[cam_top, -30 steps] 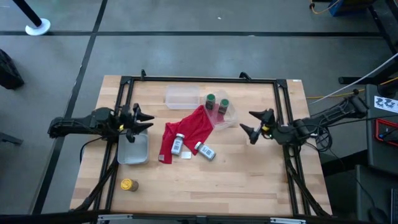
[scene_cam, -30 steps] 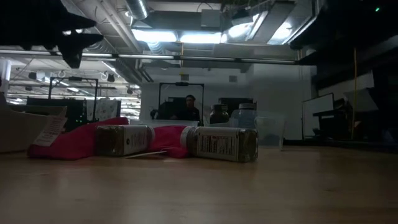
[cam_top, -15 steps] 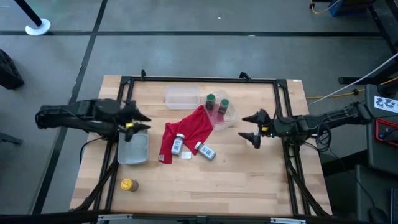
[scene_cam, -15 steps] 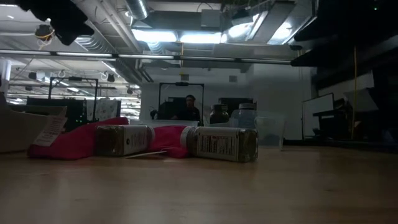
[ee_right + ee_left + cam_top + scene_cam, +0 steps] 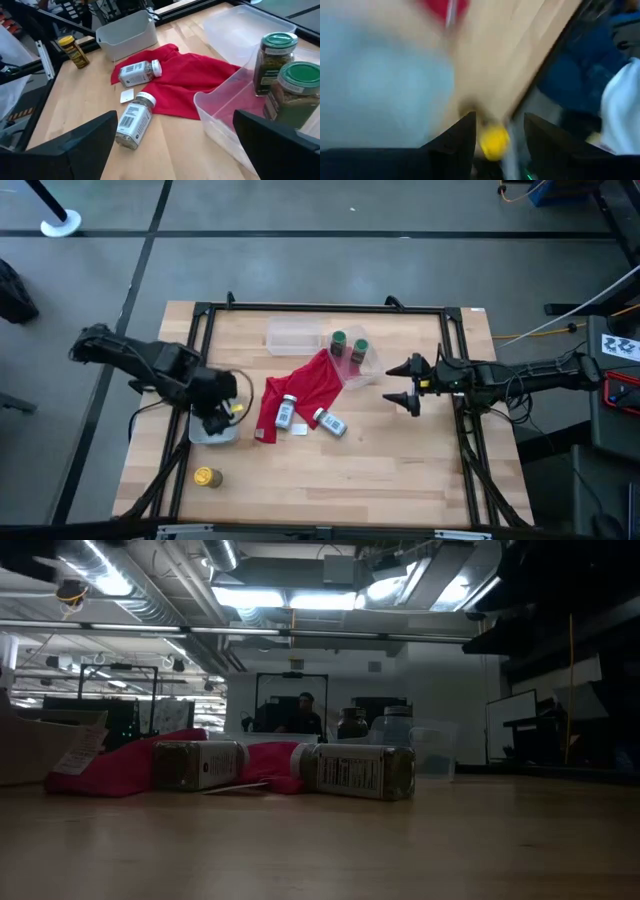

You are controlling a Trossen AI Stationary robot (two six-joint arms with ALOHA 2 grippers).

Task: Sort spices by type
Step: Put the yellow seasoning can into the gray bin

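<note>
The left gripper point(image 5: 222, 420) is hanging over the white tub point(image 5: 205, 428) at the table's left side, its fingers point(image 5: 457, 145) spread apart with nothing between them, and the left wrist view is looking past them toward the yellow jar point(image 5: 493, 141), which is standing by itself near the table's front left corner point(image 5: 205, 477). The right gripper point(image 5: 405, 385) is waiting over the right part of the table point(image 5: 400, 460), its fingers spread wide and holding nothing. Two green-capped jars point(image 5: 339, 342) are standing upright side by side in a clear tub point(image 5: 368, 366) toward the back of the table, and another clear tub point(image 5: 293, 336) is lying just to their left. A red cloth point(image 5: 305, 388) is spreading from that tub toward the middle of the table. Two silver-grey jars with white labels are lying on their sides: one point(image 5: 287, 411) is resting on the cloth, the other point(image 5: 330, 422) is lying just beside the cloth's edge on the bare wood. In the low view these two lying jars point(image 5: 355, 772) are showing in front of the cloth, and a person point(image 5: 304, 712) is showing far back in the room.
</note>
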